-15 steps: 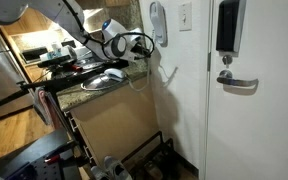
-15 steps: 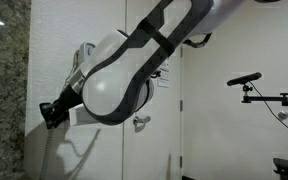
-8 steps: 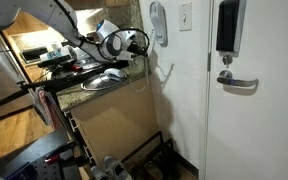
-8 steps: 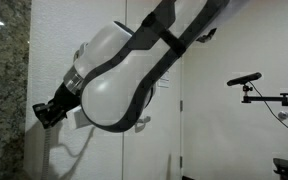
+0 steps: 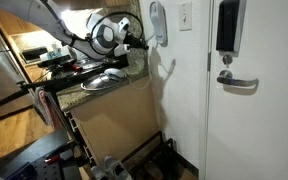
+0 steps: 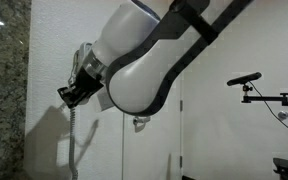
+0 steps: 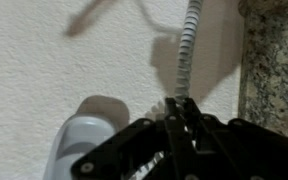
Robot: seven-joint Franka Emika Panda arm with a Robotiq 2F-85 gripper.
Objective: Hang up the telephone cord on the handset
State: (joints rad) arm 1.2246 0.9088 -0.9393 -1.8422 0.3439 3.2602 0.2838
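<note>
We are mid-carry: in an exterior view our arm (image 5: 109,35) reaches toward the wall-hung handset (image 5: 158,23). The telephone cord (image 7: 187,45) sits clamped in the closed pincer (image 7: 181,128), just beside the handset. Next, we judge, the cord needs lifting and draping over the handset. The wrist view and an exterior view show that grip.

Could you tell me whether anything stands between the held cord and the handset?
Nothing visible does. The tool is shut on the telephone cord, and in the wrist view only bare wall lies between it and the handset.
</note>
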